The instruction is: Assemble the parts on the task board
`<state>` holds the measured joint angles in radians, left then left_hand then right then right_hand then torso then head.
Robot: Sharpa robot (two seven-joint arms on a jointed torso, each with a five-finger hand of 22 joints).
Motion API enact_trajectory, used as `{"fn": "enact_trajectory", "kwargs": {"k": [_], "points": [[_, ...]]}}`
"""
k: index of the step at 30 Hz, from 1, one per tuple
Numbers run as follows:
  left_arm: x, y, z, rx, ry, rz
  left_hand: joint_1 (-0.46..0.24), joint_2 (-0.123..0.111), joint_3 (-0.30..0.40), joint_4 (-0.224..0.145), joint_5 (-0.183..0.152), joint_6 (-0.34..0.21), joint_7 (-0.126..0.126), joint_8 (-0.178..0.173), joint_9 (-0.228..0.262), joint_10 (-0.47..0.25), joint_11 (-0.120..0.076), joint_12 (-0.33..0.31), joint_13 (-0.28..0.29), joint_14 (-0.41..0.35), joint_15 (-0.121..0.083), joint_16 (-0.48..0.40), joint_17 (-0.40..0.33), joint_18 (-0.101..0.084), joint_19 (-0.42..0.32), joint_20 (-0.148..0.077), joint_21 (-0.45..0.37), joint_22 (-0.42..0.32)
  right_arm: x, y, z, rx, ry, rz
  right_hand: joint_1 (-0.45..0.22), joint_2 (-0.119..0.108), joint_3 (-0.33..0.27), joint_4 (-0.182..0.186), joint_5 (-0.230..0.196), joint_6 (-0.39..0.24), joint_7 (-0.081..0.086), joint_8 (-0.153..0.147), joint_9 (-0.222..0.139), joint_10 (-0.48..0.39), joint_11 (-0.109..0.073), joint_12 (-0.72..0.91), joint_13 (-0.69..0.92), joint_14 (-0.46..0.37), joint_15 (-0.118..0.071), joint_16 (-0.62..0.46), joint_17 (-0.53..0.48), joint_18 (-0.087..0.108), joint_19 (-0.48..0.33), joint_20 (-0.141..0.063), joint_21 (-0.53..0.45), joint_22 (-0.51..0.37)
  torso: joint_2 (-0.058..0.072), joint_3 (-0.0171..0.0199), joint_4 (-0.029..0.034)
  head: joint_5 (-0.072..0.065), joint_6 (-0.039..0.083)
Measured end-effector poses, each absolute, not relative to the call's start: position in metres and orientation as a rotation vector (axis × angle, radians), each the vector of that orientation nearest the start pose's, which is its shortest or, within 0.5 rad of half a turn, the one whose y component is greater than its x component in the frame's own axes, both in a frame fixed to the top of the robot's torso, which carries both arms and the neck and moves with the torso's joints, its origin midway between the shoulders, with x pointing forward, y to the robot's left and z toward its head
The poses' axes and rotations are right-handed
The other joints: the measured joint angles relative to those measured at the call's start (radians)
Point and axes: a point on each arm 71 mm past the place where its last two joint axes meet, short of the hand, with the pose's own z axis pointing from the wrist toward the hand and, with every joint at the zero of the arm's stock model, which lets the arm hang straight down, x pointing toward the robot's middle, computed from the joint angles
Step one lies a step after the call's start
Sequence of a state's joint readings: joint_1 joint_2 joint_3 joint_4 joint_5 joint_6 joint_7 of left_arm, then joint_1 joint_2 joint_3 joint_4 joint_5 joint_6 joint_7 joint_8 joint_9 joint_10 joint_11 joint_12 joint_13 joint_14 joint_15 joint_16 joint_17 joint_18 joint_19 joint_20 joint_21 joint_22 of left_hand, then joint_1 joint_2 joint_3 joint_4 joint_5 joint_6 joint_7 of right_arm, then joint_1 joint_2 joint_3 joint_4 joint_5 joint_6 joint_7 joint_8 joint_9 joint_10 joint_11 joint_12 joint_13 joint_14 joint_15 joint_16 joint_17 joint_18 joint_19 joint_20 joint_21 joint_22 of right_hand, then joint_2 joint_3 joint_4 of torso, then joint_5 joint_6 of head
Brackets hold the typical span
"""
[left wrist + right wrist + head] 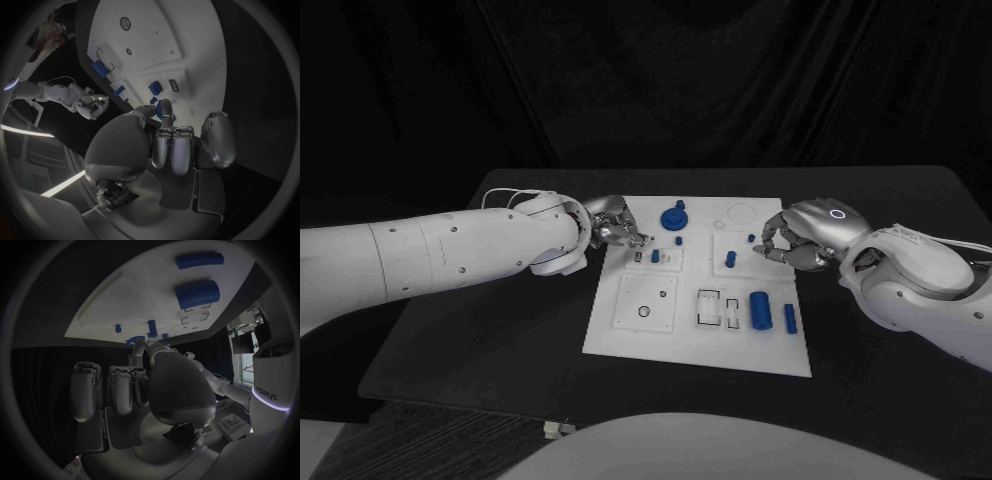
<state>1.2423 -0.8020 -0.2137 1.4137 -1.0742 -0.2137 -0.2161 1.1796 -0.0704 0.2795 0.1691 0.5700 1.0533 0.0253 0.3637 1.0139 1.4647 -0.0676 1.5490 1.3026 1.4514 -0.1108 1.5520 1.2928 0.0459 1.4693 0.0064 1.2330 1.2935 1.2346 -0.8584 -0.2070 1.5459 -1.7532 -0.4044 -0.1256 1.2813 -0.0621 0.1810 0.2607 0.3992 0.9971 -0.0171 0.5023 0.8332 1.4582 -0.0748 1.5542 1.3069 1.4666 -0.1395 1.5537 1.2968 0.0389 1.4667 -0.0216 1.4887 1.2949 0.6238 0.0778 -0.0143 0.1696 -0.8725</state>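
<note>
Here both hands flank the task board [625,335] on the bench [473,340], likely for reach. Left hand [615,230] apparently grips something over the board's far-left corner. Right hand [798,240] hovers beside the right edge, fingers curled, apparently empty.

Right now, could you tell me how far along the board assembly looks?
Early to midway. Several small blue parts already stand on the white task board. Both silver hands, left and right, hover at its far edges; their grasp is unclear. A blue cylinder and bar still lie loose.

Left hand [613,228] apparently gripping something; right hand [795,240] apparently curled, empty.
</note>
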Motion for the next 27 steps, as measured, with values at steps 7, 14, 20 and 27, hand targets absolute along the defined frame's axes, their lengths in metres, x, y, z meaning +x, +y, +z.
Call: {"fn": "enact_trajectory", "kwargs": {"k": [7, 14, 20, 27], "points": [[0.480, 0.233, -0.257, -0.211, 2.021, -0.575, -0.005, -0.005, 0.008, -0.008, -0.009, 0.000, 0.000, 0.000, 0.000, 0.000, 0.000, 0.000, 0.000, 0.000, 0.000, 0.000, 0.000, 0.000, 0.000, 0.000, 0.000, 0.000, 0.459, -0.199, -0.219, -0.475, 1.589, 0.502, 0.000, 0.000, 0.000, 0.000, 0.000, 0.000, 0.000, 0.000, 0.000, 0.000, 0.000, 0.000, 0.000, 0.000, 0.000, 0.000, 0.000, 0.000, 0.000, 0.000, 0.000, 0.000, 0.000, 0.0000, -0.0004, 0.001, 0.000], [0.474, 0.237, -0.266, -0.193, 2.002, -0.563, -0.005, -0.005, 0.018, 0.002, -0.009, 0.000, 0.000, 0.000, 0.000, 0.000, 0.000, 0.000, 0.000, 0.000, 0.000, 0.000, 0.000, 0.000, 0.000, 0.000, 0.000, 0.000, 0.459, -0.201, -0.219, -0.473, 1.590, 0.499, 0.000, 0.000, 0.000, 0.000, 0.000, 0.000, 0.000, 0.000, 0.000, 0.000, 0.000, 0.000, 0.000, 0.000, 0.000, 0.000, 0.000, 0.000, 0.000, 0.000, 0.000, 0.000, 0.000, 0.0000, -0.0004, -0.003, 0.000], [0.471, 0.237, -0.269, -0.184, 1.982, -0.557, -0.005, -0.005, 0.018, 0.002, -0.021, 0.000, 0.000, 0.000, 0.000, 0.000, 0.000, 0.000, 0.000, 0.000, 0.000, 0.000, 0.000, 0.000, 0.000, 0.000, 0.000, 0.000, 0.459, -0.201, -0.219, -0.472, 1.590, 0.499, 0.002, -0.002, 0.000, 0.000, 0.000, 0.000, 0.000, 0.000, 0.000, 0.000, 0.000, 0.000, 0.000, 0.000, 0.000, 0.000, 0.000, 0.000, 0.000, 0.000, 0.000, 0.000, 0.000, 0.0000, -0.0005, -0.004, 0.000], [0.471, 0.237, -0.270, -0.180, 1.964, -0.552, -0.005, -0.005, 0.018, 0.002, -0.021, 0.000, 0.000, 0.000, 0.000, 0.000, 0.000, 0.000, 0.000, 0.000, 0.000, 0.000, 0.000, 0.000, 0.000, 0.000, 0.000, 0.000, 0.458, -0.201, -0.219, -0.472, 1.589, 0.500, 0.002, -0.002, 0.000, 0.000, 0.000, 0.000, 0.000, 0.000, 0.000, 0.000, 0.000, 0.000, 0.000, 0.000, 0.000, 0.000, 0.000, 0.000, 0.000, 0.000, 0.000, 0.000, 0.000, 0.0001, -0.0005, -0.005, 0.000]]}}
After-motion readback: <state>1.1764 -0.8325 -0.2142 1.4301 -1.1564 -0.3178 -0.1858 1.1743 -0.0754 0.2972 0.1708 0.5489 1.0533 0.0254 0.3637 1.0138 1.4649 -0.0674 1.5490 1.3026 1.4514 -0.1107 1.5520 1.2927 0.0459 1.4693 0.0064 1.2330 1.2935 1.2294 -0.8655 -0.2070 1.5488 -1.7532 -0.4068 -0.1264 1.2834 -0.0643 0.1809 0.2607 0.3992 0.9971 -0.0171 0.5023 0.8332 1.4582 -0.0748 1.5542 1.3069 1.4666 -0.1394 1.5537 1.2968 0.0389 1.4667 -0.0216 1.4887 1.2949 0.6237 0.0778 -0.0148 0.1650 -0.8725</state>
